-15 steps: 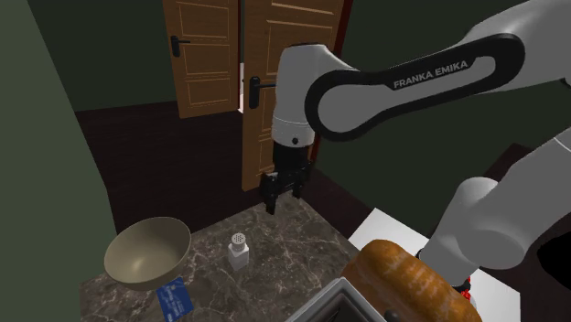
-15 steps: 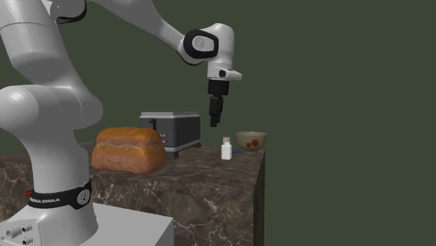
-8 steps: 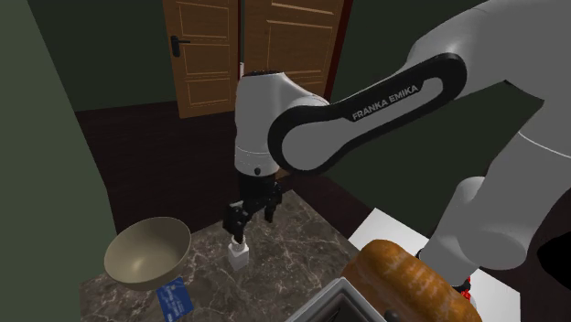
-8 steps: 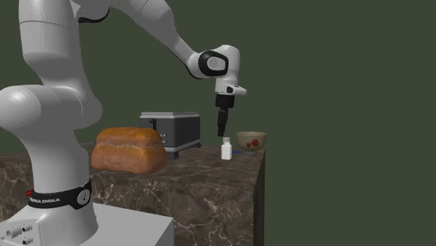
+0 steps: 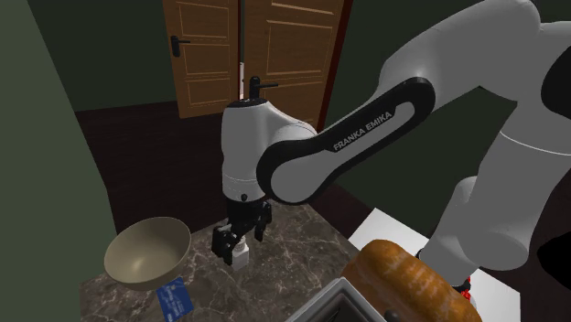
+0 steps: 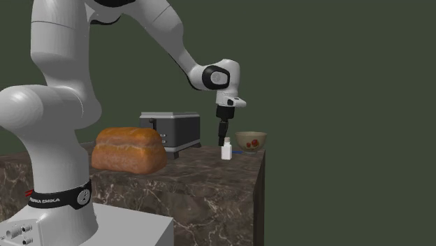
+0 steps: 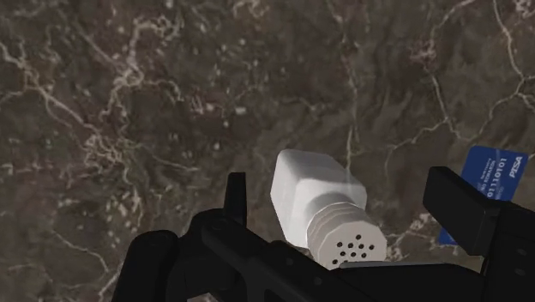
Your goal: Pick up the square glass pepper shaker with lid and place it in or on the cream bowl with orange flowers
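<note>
The claw (image 7: 346, 199) has dropped around the white pepper shaker (image 7: 309, 193), spread wide, seemingly not touching it. The arm (image 5: 366, 128) reads "FRANKA EMIKA"; the blue card (image 7: 490, 176), "01110101".

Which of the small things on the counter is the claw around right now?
The white shaker, standing upright between the fingers of the open claw, which do not touch it. The bowl and the blue card sit off to one side.
</note>
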